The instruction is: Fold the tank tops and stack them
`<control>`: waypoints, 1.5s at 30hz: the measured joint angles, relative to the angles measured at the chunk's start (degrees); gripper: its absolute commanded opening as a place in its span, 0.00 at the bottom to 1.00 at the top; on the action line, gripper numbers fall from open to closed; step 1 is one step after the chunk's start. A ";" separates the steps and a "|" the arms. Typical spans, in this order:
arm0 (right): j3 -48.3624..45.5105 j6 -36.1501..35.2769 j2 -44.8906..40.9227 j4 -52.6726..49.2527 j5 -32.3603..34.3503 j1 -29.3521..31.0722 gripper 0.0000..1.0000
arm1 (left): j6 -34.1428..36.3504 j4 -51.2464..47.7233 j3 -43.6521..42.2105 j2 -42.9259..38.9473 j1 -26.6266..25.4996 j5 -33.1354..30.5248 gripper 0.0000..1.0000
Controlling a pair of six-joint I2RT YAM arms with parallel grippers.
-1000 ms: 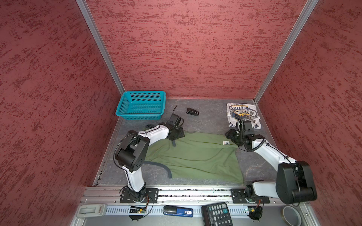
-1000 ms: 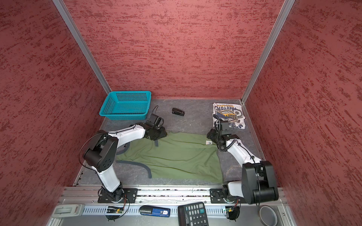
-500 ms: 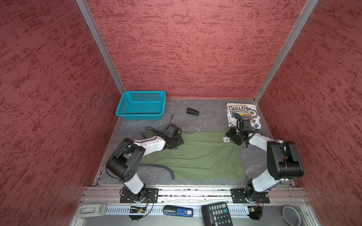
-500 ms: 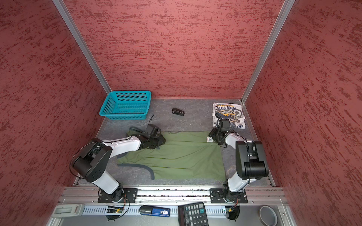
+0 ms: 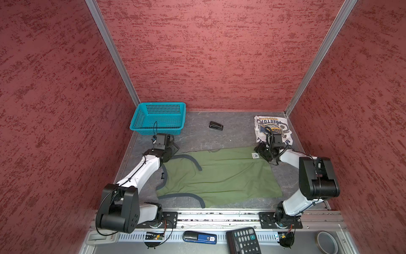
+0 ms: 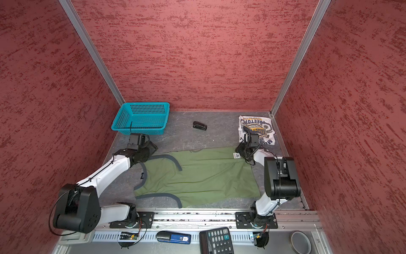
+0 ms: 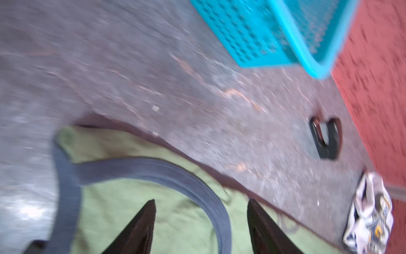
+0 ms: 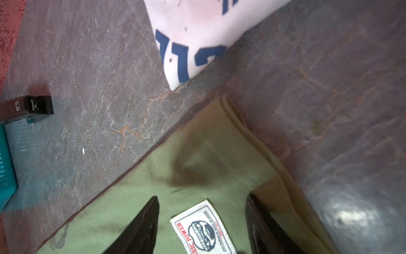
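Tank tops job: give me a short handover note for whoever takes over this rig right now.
Left gripper: open, at the strap end of the green tank top, holding nothing.
Right gripper: open, at the green top's hem corner by the sewn label, holding nothing.
White tank top: folded, in the far right corner, emblem up.
Green tank top: spread flat in the middle, straps toward the left arm; no fold visible.
Done: the white one is folded.
Left: fold the green one, then stack the two.
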 measured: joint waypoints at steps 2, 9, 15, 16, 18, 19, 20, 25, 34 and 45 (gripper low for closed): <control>-0.79 -0.17 -0.61 0.35 -0.07 0.00 0.65 | 0.00 -0.85 0.00 0.92 2.23 0.31 0.67; -1.44 -0.59 -0.94 1.20 -0.46 0.00 0.65 | -0.02 -2.67 -0.24 4.83 5.07 1.18 0.66; -1.44 -0.61 -0.92 1.25 -0.76 -0.04 0.65 | 0.07 -2.12 -0.92 8.55 8.13 1.20 0.59; -1.44 -0.61 -0.92 1.25 -0.79 -0.04 0.65 | 0.20 -1.81 -0.92 9.18 8.46 1.20 0.56; -1.44 -0.61 -0.92 1.25 -0.79 -0.04 0.65 | 0.48 -0.94 -0.92 10.56 9.07 1.40 0.48; -1.44 -0.61 -0.92 1.25 -0.79 -0.04 0.65 | 0.52 -0.50 -0.92 11.19 9.31 1.55 0.44; -1.44 -0.63 -0.92 1.25 -0.79 -0.04 0.65 | 0.66 -0.11 -0.92 11.80 9.51 1.68 0.39; -1.44 -0.76 -0.94 1.22 -0.74 -0.04 0.65 | 1.36 1.31 -0.92 12.37 9.84 2.25 0.17; -1.44 -0.81 -1.11 0.81 0.35 -0.04 0.65 | 2.91 4.44 -4.35 0.81 10.43 1.55 0.11; -1.51 -0.81 -1.27 0.81 0.44 -0.04 0.65 | 2.67 8.61 -9.35 7.10 16.81 6.84 0.43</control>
